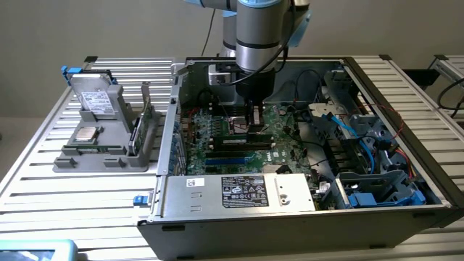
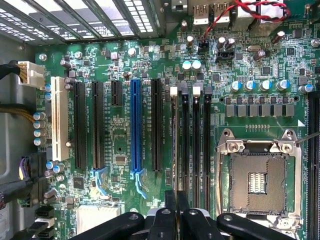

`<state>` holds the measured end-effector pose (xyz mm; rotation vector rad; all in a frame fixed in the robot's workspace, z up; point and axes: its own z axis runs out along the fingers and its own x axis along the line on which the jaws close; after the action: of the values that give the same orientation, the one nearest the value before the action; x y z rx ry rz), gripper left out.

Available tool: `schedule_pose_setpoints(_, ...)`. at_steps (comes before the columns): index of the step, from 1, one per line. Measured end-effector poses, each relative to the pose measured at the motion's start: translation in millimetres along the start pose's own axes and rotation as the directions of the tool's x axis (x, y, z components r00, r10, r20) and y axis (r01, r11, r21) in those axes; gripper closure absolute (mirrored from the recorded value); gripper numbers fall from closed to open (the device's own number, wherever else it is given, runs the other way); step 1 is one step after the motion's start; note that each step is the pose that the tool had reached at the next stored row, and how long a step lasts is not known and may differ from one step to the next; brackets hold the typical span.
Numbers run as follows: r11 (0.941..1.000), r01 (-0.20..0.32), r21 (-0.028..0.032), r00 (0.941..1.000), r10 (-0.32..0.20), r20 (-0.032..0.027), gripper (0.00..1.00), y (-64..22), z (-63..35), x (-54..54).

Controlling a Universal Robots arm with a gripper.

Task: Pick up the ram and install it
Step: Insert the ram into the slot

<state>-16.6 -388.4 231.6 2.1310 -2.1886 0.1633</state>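
The ram (image 1: 243, 142) stands on edge in one of the long black memory slots of the motherboard (image 1: 217, 133), inside the open computer case. It shows a pale label on its dark face in the exterior view. The wrist view looks straight down on it, so it is only a thin line (image 2: 174, 140) in the slot beside the blue connector's neighbour. My gripper (image 1: 254, 126) hangs straight down over the middle of the stick. Its fingers (image 2: 170, 220) are pressed together, shut, right above the ram's top edge (image 2: 176, 197). I cannot tell whether they touch it.
The bare processor socket (image 2: 257, 180) lies close beside the memory slots. Cables and drive cages (image 1: 362, 163) crowd the case on the exterior view's right, and the power supply (image 1: 239, 193) is in front. A grey fixture (image 1: 101, 136) with a drive, a chip and a green stick stands on the exterior view's left.
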Motion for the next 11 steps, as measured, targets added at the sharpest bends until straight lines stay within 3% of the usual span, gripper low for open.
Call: schedule_pose_setpoints(11, 1.0000, 0.001, 0.0007, 1.0000, -0.001, -0.0002, 0.87, 0.7, 1.8, 0.1)
